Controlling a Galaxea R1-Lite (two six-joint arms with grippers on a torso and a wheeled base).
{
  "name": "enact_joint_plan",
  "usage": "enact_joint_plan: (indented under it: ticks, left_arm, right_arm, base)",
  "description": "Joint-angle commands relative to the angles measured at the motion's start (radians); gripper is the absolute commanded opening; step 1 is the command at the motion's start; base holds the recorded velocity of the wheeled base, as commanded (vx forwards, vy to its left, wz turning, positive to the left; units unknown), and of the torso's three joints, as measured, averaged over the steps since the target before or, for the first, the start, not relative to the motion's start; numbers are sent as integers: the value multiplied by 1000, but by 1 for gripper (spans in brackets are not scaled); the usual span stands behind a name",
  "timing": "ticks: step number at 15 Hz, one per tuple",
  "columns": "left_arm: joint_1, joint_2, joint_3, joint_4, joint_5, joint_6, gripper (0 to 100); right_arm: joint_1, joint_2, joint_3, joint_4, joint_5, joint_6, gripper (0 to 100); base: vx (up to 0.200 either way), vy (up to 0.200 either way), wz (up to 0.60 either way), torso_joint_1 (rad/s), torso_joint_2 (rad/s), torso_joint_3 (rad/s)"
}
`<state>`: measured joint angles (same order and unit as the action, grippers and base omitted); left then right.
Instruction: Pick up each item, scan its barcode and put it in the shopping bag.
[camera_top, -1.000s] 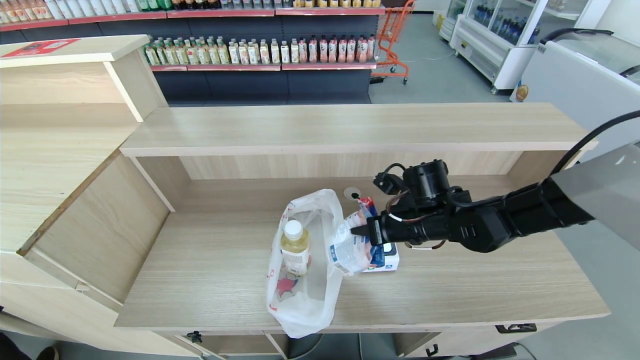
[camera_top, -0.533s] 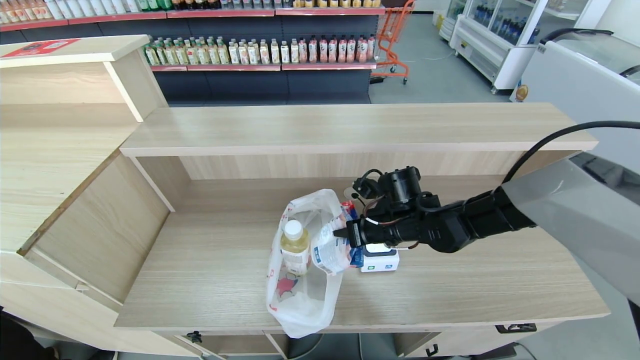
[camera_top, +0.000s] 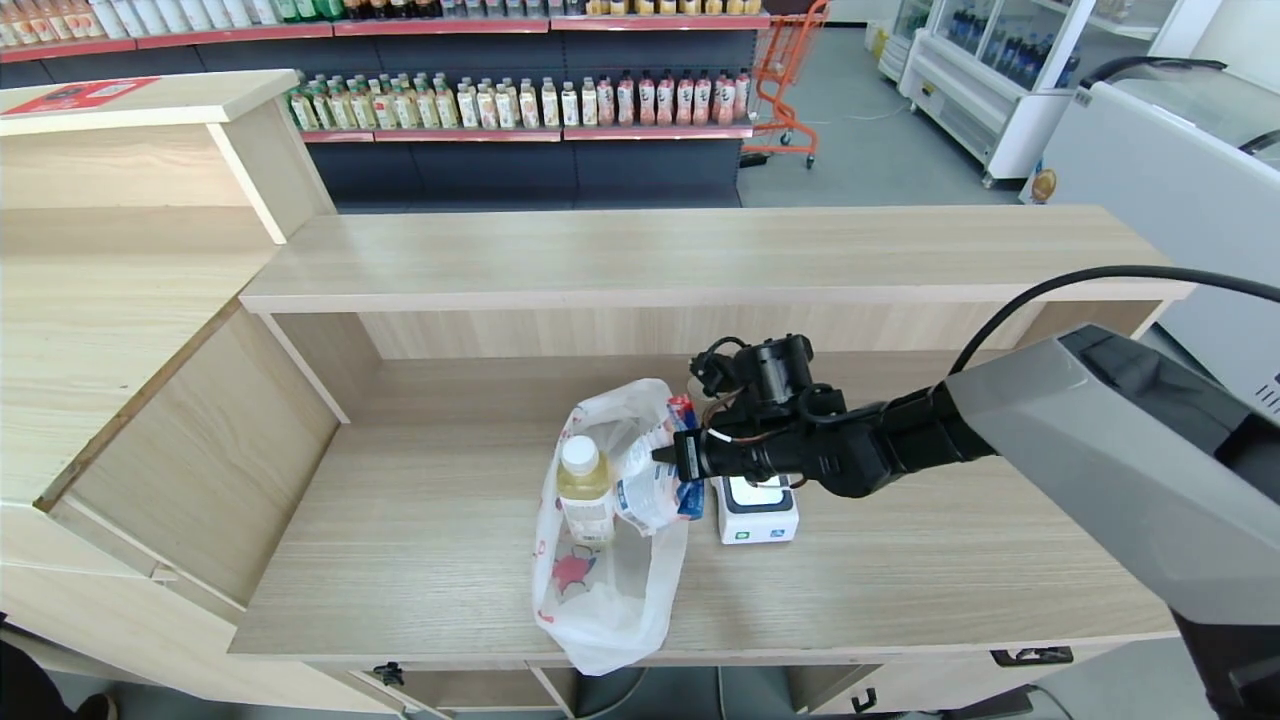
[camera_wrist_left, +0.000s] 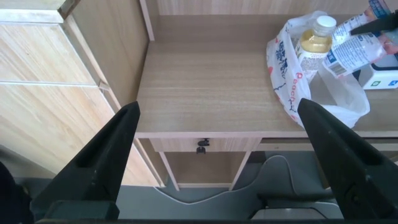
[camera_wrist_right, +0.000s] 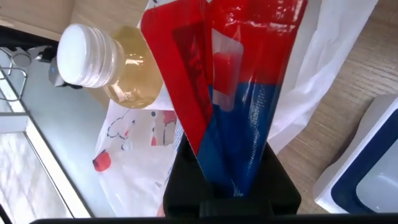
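Our left gripper (camera_wrist_left: 217, 106) hangs near the worktop's (camera_top: 400, 540) front, fingers wide apart and empty. The shopping bag (camera_top: 600, 610) lies there with a bottle (camera_top: 585, 490) inside. At its mouth, our right gripper's (camera_top: 668, 458) fingers are clamped on the snack packet (camera_top: 645, 495). It looks light, crinkly and probably slippery, so we judge the sealed end safest. The scanner (camera_top: 757, 515) sits just beside.

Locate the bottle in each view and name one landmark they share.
Head view: the bottle stands upright in the bag on the counter, beside the held packet.
Left wrist view: the bottle is far across the counter, in the bag, white cap up.
Right wrist view: the bottle is close, seen from above, beside the red and blue packet.
Shared landmark: the white bag around the bottle.
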<state>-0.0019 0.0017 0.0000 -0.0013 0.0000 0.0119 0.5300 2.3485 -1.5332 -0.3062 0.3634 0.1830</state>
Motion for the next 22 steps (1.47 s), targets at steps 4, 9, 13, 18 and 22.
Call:
enact_joint_plan:
  ticks: [4, 9, 13, 18, 22]
  left_arm:
    - [0, 0, 0, 0, 2, 0, 100]
    - [-1, 0, 0, 0, 2, -1, 100]
    - [0, 0, 0, 0, 0, 0, 100]
    - [-1, 0, 0, 0, 0, 0, 100]
    - [0, 0, 0, 0, 2, 0, 100]
  right_arm:
    - [-4, 77, -94, 1, -23, 3, 0]
    - [-5, 121, -94, -1, -81, -48, 0]
    - [-4, 144, -104, -64, -112, -60, 0]
    - [-4, 160, -131, -111, -55, -53, 100]
    - [-15, 166, -140, -186, -40, -51, 100]
  base:
    - [0, 0, 0, 0, 0, 0]
    - [0, 0, 0, 0, 0, 0]
    - [0, 0, 0, 0, 0, 0]
    - [0, 0, 0, 0, 0, 0]
    - [0, 0, 0, 0, 0, 0]
